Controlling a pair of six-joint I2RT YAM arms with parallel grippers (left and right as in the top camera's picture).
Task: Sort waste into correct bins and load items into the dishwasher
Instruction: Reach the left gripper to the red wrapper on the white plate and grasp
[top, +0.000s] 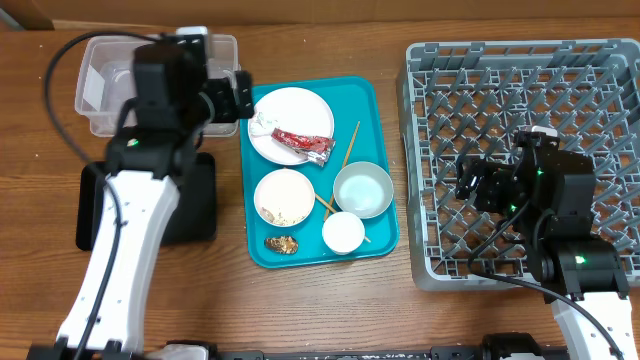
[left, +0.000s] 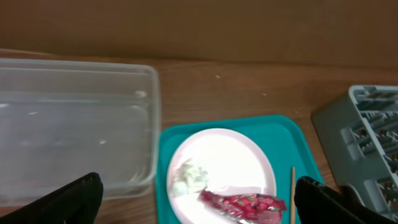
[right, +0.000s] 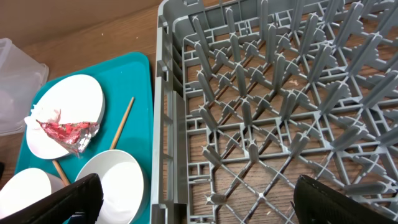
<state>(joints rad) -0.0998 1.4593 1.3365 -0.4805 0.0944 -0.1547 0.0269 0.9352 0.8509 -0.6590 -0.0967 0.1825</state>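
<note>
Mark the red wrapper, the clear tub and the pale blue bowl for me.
red wrapper (top: 303, 142), overhead view, middle of the foil.
clear tub (left: 74, 130), left wrist view, bare floor.
pale blue bowl (top: 362, 190), overhead view, bare inside.

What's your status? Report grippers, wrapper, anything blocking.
Left gripper open, empty, by the white plate. Right gripper open, empty, over the dish rack. Red wrapper on the plate, untouched. Nothing covering it.
</note>
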